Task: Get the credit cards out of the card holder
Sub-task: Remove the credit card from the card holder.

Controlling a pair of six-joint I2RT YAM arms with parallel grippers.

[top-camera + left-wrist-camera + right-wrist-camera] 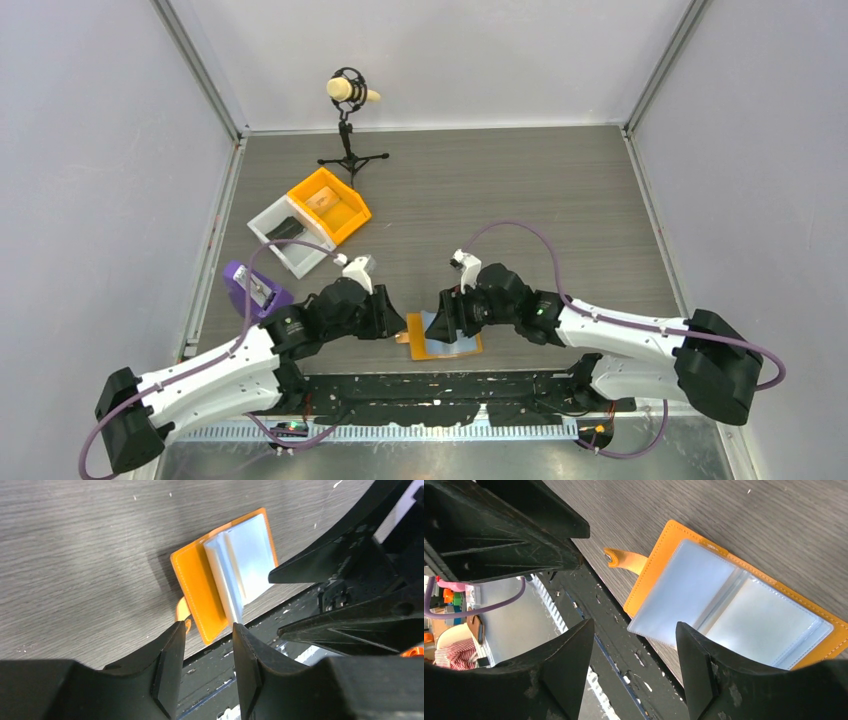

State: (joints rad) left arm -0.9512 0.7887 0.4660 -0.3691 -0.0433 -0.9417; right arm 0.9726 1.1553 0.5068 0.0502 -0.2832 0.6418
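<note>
Right wrist view: card holder (729, 605) lies open at the desk's (724, 510) near edge; my left pincer (209, 630) and right pincer (634, 630) stand parted, empty. Sleeves (689, 590) look slick, floppy; I'd pinch the stiffer orange rim (659, 550).

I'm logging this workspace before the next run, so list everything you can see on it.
card holder: one, orange with blue-grey pockets, open at the table's near edge
dark card: one, black, in the white bin
white bin: one, white, far left
orange bin: one, orange, beside the white bin
purple object: one, purple, left edge
microphone: one, cream, on a black tripod, far edge
table: one, grey wood-grain
left gripper: one, black, open, at holder's edge
right gripper: one, black, open, above holder
</note>
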